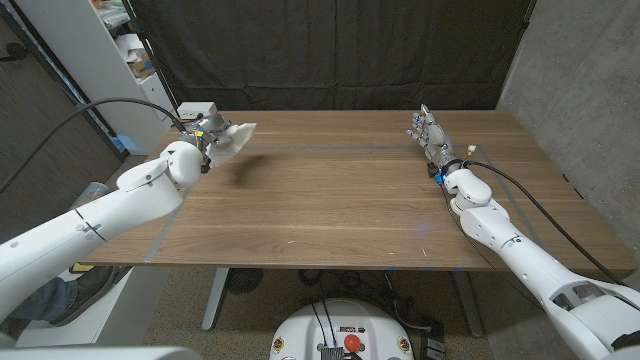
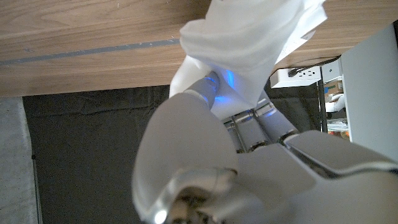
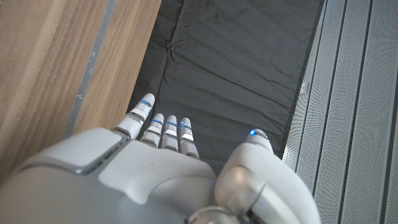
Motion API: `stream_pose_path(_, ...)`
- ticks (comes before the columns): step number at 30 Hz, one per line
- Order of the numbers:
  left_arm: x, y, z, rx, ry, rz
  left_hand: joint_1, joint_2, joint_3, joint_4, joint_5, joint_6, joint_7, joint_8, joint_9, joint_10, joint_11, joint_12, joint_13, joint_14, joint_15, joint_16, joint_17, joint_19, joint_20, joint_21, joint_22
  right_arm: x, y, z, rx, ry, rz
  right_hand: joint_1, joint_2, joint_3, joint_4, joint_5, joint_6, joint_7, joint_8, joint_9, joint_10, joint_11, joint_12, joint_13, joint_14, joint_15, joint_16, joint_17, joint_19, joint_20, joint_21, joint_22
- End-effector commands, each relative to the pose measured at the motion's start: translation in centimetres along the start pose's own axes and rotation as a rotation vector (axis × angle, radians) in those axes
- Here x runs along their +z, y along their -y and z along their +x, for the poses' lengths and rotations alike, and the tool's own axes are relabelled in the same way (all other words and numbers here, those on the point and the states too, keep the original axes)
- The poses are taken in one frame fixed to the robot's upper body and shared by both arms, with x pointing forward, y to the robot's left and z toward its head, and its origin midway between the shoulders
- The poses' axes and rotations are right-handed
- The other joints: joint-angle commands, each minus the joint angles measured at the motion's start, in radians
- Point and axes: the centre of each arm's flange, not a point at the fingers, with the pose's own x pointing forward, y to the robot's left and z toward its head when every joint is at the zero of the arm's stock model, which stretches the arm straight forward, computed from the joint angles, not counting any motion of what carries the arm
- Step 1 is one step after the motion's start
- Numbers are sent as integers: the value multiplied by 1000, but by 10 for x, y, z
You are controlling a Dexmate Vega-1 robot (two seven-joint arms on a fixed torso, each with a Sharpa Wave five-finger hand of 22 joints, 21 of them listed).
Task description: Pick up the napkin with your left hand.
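A crumpled white napkin (image 1: 232, 137) hangs above the far left part of the wooden table (image 1: 340, 200), casting a shadow on the wood below it. My left hand (image 1: 207, 134) grips it. In the left wrist view the napkin (image 2: 249, 37) bunches out past the fingers (image 2: 249, 121) that close on it. My right hand (image 1: 428, 132) stands at the far right of the table, fingers straight and apart, holding nothing. The right wrist view has the same hand (image 3: 168, 168) with its fingers extended toward the black curtain.
A black curtain (image 1: 330, 50) hangs behind the table. A white shelf unit (image 1: 110, 60) with small items stands at the far left, and a white power strip (image 1: 196, 110) lies at the table's far left corner. A grey wall (image 1: 580, 90) is on the right.
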Motion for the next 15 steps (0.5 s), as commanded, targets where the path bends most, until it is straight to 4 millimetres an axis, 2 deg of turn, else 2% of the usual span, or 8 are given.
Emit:
stream_pose_path(1,4,-10,-1,5,51,-54,-10,-3,8,-1,5,3,3,-1,1,10,1,-4,6,10,-43,-5,6,-4,-26,11,0,0,-3,6,4,0,-1,0,10,-5,0,-4,10,1,-1,2,6,2,-3,5,4,-1,-4,4,7,4,-1,5)
stream_pose_path(15,9,-22,-5,9,86,-46,-14,-4,10,-3,4,4,5,-3,2,10,2,-7,12,14,-44,-9,12,-11,-27,25,-7,1,-5,11,10,3,-4,0,10,-6,-1,-4,11,1,-1,2,7,3,-3,5,4,-1,-4,4,8,3,0,5)
